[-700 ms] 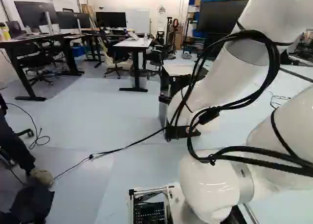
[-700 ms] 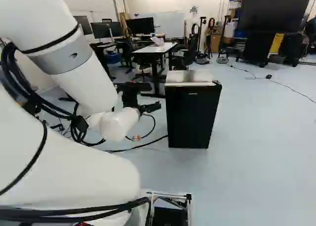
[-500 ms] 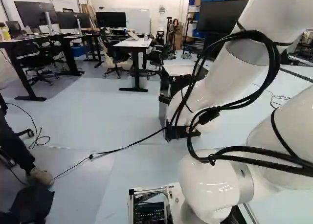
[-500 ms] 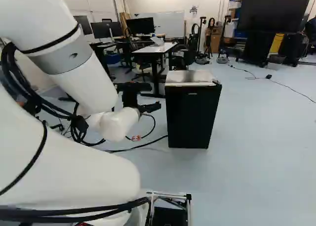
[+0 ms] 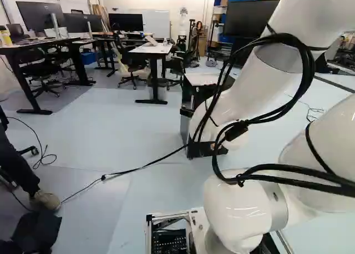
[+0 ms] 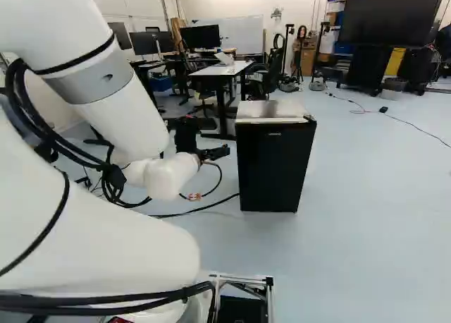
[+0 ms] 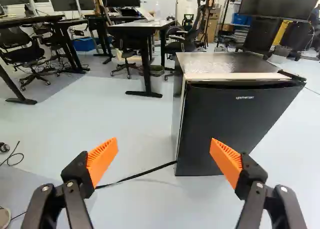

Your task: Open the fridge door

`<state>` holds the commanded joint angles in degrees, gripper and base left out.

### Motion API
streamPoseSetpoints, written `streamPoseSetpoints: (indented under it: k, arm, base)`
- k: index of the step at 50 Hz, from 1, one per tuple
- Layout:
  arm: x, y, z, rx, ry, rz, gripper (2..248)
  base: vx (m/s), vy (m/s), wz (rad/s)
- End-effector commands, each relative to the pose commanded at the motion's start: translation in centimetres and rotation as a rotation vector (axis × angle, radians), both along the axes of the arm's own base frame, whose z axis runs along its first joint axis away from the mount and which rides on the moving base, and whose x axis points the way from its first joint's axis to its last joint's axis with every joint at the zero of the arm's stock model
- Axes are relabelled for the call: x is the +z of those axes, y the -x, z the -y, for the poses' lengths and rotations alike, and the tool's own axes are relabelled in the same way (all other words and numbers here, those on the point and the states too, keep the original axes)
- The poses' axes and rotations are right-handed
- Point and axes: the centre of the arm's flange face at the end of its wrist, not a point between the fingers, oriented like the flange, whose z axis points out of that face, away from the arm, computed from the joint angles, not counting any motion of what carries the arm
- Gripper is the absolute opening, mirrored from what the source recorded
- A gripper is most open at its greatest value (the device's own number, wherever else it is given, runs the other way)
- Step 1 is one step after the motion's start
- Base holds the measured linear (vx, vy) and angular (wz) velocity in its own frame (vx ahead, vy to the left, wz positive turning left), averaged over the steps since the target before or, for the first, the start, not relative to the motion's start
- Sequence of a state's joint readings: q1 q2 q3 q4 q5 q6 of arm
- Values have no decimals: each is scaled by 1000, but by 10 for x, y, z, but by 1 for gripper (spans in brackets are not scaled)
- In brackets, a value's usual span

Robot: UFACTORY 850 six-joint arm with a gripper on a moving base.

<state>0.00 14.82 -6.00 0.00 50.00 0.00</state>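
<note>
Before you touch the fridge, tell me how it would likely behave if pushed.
The fridge, a rigid-looking box, would probably keep its shape. Its bulk suggests weight, so a light nudge may barely shift it. It stands taller than wide on the smooth-looking floor, so a hard shove high up might tip or slide it.

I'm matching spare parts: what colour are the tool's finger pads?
Orange; the wrist view shows them best.
</note>
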Motion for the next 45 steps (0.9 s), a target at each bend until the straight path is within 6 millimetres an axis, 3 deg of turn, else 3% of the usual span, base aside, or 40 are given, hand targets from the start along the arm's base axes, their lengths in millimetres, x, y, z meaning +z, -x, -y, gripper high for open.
streamPoseSetpoints:
  k: [45]
  arm:
    - [4, -41, -1, 4, 0, -13, 247]
  base:
    - [0, 0, 0]
